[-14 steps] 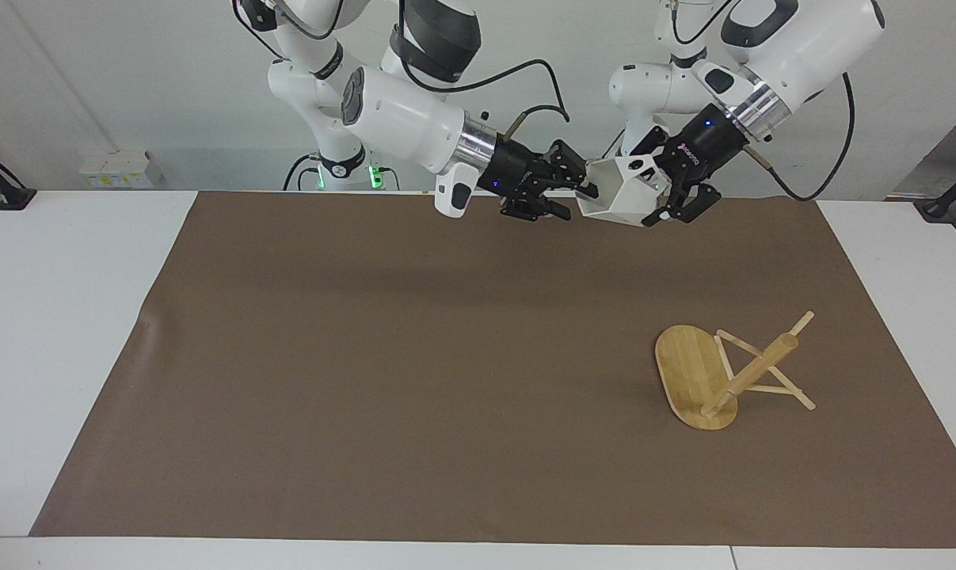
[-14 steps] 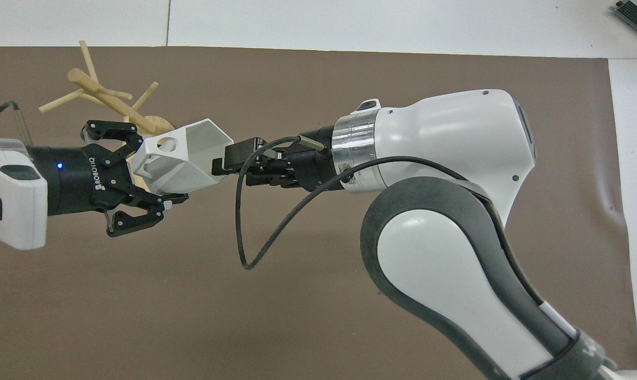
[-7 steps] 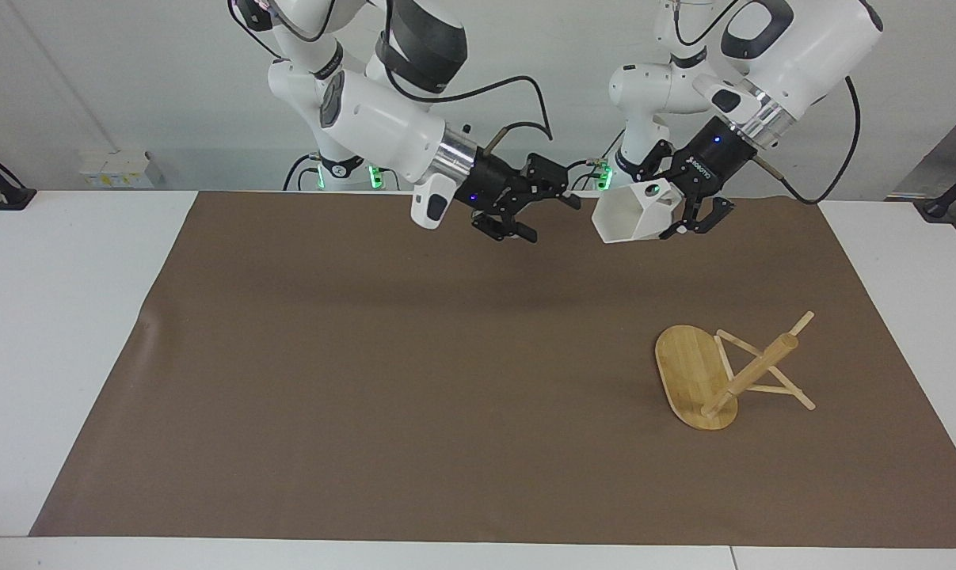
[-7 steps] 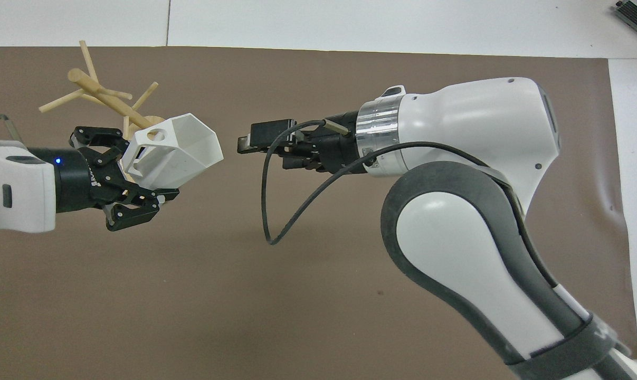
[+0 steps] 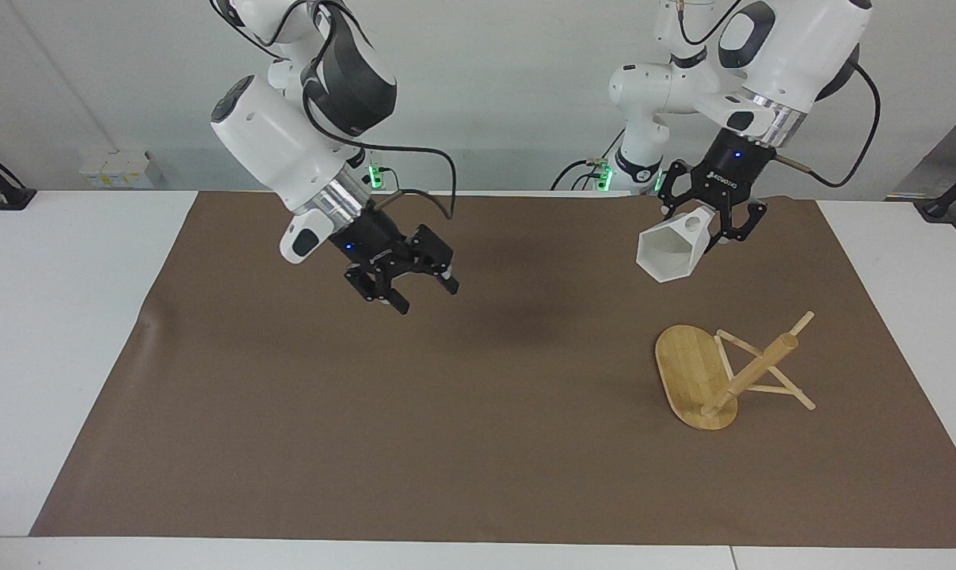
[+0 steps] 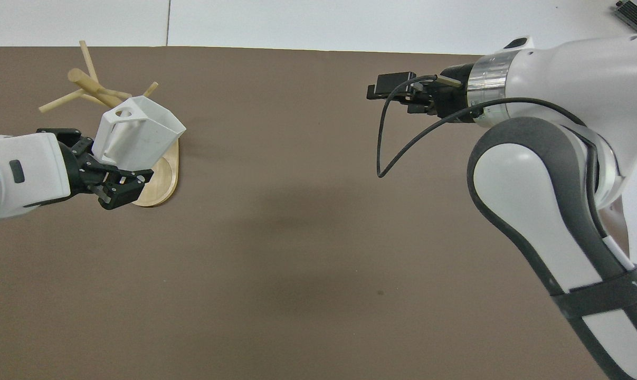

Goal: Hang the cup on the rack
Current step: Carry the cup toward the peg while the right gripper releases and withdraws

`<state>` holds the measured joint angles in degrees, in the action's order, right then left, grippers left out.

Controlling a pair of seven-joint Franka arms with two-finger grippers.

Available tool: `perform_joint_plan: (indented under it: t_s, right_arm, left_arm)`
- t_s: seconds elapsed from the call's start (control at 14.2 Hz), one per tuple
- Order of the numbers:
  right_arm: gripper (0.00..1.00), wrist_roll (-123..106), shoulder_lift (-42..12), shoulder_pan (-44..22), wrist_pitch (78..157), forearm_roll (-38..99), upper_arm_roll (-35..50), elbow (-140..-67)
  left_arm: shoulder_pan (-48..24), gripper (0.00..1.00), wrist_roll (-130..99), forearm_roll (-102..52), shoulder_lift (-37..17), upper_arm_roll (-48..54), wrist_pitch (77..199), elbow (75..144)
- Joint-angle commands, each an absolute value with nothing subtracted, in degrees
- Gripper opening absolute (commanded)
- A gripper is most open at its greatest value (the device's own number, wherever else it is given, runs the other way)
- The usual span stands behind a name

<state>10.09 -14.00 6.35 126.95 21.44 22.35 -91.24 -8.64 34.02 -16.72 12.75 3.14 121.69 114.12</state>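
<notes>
Facing view shows the left pincer [image 5: 711, 226] clamped on the white cup [image 5: 669, 251], holding it in the air with its mouth tilted down, over the brown mat [image 5: 367, 412] toward the left arm's end of the counter [image 5: 66, 332]. The bamboo rack [image 5: 723, 374] stands upright on the mat. Over the mat's other half, the right pincer [image 5: 414, 289] hangs with its fingers apart, holding nothing.

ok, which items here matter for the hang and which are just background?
In play:
- cup, held in the air by the left tool
- rack, standing upright on the brown mat, toward the left arm's end

Background:
- right tool, open and holding nothing over the mat
- white table
</notes>
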Motion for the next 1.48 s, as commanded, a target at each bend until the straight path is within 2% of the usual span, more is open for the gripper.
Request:
perform_joint_plan:
  t_s: [0.0,0.21,0.63,0.92,1.41]
  right_arm:
    - [1.00,9.1,-11.4,6.2,126.5,7.6,19.3,-94.9]
    - [1.00,9.2,-10.5,6.3,122.1,0.8,14.9,-95.4]
    - [1.00,1.1,-9.4,6.3,111.3,0.1,6.9,-95.1]
    - [1.00,1.1,-9.2,6.3,103.7,1.1,6.1,-92.6]
    - [1.00,1.5,-9.2,6.3,93.7,1.3,4.8,-86.4]
  left_arm:
    - [-8.6,0.00,31.6,-14.2,13.0,3.1,123.6,115.1]
    - [-8.4,0.00,27.3,-14.1,10.4,3.1,124.1,114.7]
    - [-9.7,0.00,20.7,-12.3,4.9,3.1,129.9,114.6]
    - [-8.8,0.00,20.0,-12.3,0.0,2.7,133.2,112.1]
    - [-7.7,0.00,20.0,-12.3,-3.4,2.5,138.0,111.7]
